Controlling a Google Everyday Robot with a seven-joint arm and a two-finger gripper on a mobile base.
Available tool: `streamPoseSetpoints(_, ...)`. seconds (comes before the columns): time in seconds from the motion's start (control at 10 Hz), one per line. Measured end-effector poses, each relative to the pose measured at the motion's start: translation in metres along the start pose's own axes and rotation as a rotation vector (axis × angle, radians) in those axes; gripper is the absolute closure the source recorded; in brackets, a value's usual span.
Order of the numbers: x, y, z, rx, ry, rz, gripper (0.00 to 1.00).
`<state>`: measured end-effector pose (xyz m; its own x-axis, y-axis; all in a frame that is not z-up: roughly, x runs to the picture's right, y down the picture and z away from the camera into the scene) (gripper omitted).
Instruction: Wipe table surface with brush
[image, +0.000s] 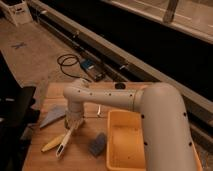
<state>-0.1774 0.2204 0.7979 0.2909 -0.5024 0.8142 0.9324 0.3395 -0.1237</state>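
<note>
- Camera view: gripper (73, 121) low over the wooden counter (85, 159), left of the yellow tub (131, 145).
- Fingers clenched on the top end of the white brush (65, 140).
- Brush slants down-left, lower end on the counter beside the yellow-handled tool (53, 143); blue-grey block (98, 145) lies to its right.

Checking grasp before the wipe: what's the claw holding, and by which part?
The claw, low over the table surface at left, is shut on the brush, gripping its upper end; the rest slants down-left onto the wood.
</note>
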Motion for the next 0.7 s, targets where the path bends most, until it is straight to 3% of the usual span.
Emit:
streamPoseSetpoints(0.3,-0.04,0.029,0.012,-0.022,-0.06,0.01,1.0)
streamPoseSetpoints(0.5,-0.041,0.042,0.014,-0.032,-0.068,0.032,1.0)
streamPoseSetpoints(0.7,-0.023,0.053,0.014,-0.047,-0.067,0.066,1.0)
